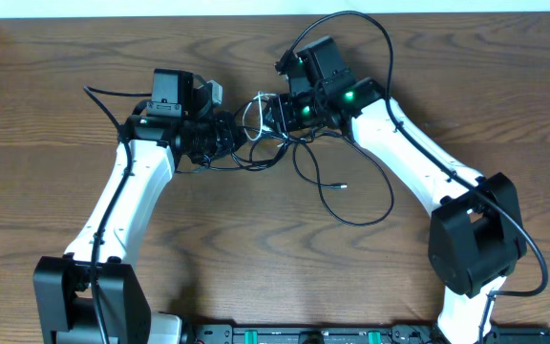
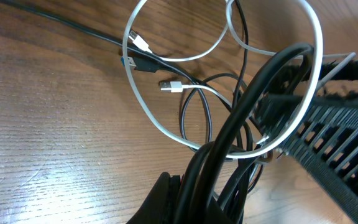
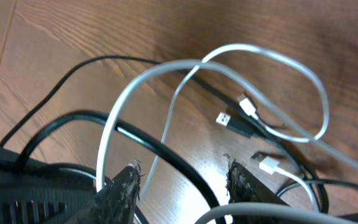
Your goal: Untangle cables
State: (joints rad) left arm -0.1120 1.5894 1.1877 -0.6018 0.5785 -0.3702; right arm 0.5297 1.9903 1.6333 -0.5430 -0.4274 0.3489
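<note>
The cables lie tangled between my two grippers at the table's far middle. The white cable (image 1: 252, 113) loops there, and thin black cables (image 1: 306, 170) trail toward the front, one ending in a small plug (image 1: 343, 186). My left gripper (image 1: 234, 135) is shut on a bunch of black cables (image 2: 229, 134). The white cable (image 2: 149, 113) loops just beyond it, with a white plug (image 2: 173, 86). My right gripper (image 1: 268, 117) is open. A black cable (image 3: 160, 146) and the white cable (image 3: 107, 140) run between its fingers (image 3: 182, 186). A white plug (image 3: 269, 165) and a black USB plug (image 3: 230, 122) lie beyond.
The right arm's thick fixed wire (image 1: 382, 38) arcs over the back of the table, and the left arm's wire (image 1: 103, 93) runs off to the left. The table's far edge (image 1: 160, 17) is close behind both grippers. Bare wood (image 1: 275, 277) lies in front.
</note>
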